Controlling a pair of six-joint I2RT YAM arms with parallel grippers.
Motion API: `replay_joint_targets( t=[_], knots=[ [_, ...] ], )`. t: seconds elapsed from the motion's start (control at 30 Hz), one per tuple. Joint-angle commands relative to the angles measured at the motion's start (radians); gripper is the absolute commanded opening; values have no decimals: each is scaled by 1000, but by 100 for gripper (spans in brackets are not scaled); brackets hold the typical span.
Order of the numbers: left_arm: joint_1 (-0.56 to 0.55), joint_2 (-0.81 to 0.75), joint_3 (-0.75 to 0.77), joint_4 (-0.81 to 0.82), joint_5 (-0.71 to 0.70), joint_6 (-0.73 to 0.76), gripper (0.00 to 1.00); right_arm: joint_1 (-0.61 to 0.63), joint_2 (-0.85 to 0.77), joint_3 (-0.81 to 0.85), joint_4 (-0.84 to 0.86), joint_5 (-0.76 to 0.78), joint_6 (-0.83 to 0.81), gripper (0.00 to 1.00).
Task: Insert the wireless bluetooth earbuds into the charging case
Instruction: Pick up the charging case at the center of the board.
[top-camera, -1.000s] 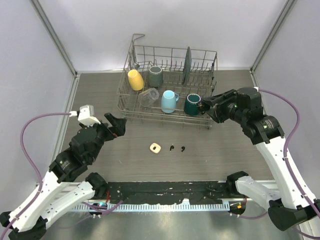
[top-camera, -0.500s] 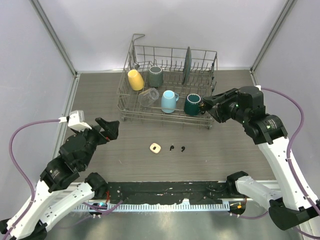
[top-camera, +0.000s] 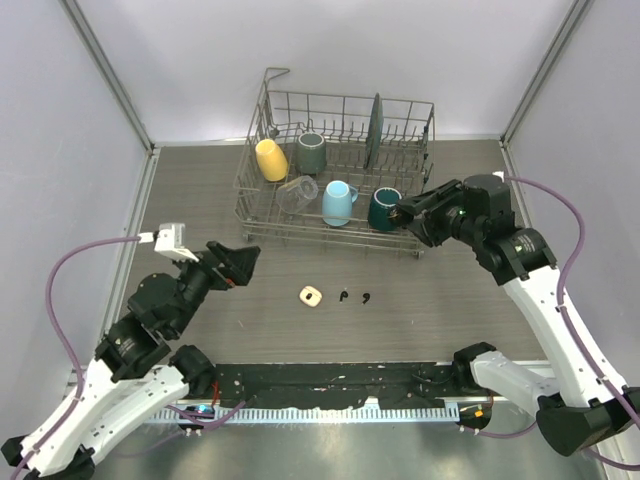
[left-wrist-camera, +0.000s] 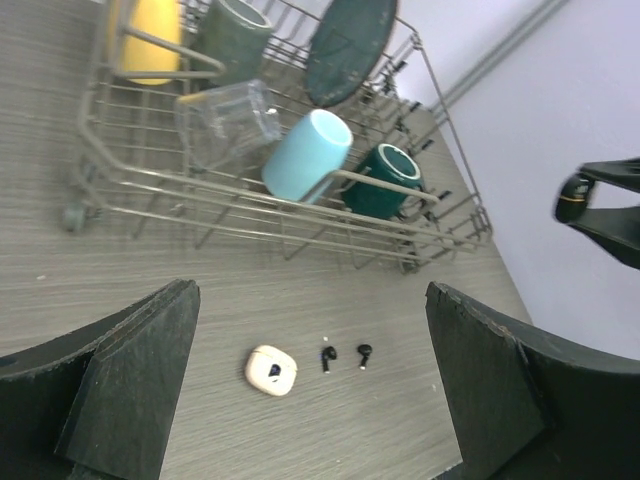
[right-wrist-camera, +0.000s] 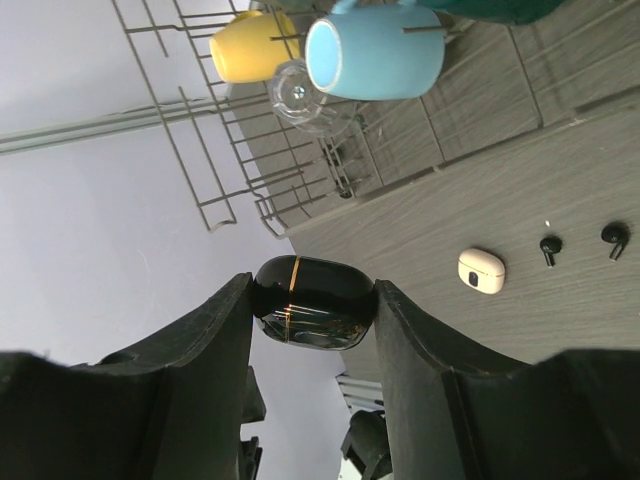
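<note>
Tabletop (top-camera: 200, 200) of grey-brown wood-grain laminate, matte, boxed in by plain pale lilac walls (top-camera: 300, 50) w/ metal corner posts.

At the back stands a wire dish rack (top-camera: 330, 237), thin grey metal rods. It holds a glossy yellow mug (top-camera: 271, 159), a dark grey-green mug (top-camera: 311, 152), a clear glass tumbler (top-camera: 298, 192) on its side, a light blue mug (top-camera: 338, 203), a deep teal mug (top-camera: 383, 209) and a dark round plate (top-camera: 375, 130) standing on edge.

In front of the rack, mid-table, two tiny black earbuds (top-camera: 343, 296) w/ short stems lie side by side, not touching. Just left of them lies a smooth cream-white pebble-shaped item (top-camera: 311, 295).

R gripper (top-camera: 402, 213), raised by the rack's right end, pinches a glossy black oval charging case (right-wrist-camera: 314, 302) w/ a thin gold line between its fingers.

L gripper (top-camera: 238, 264) hangs left of the earbuds, fingers spread wide, holding nothing.
</note>
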Motion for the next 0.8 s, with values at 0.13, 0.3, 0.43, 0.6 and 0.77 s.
replay_joint_targets(
  t=[0.13,0.3,0.43,0.6,0.77],
  knots=[
    [2,165,-75,406,266,-3,100,43,-85,-171,218,-36,151,1],
    [0,243,-110,553,329,11,100,115,-129,-265,321,-1,272,1],
    [0,280,-144,696,390,-12,100,178,-148,-302,390,42,329,1],
    [-6,327,-186,825,456,-19,100,258,-151,-363,476,87,397,1],
    [-24,379,-220,997,510,1,100,345,-123,-377,553,150,432,1]
  ],
)
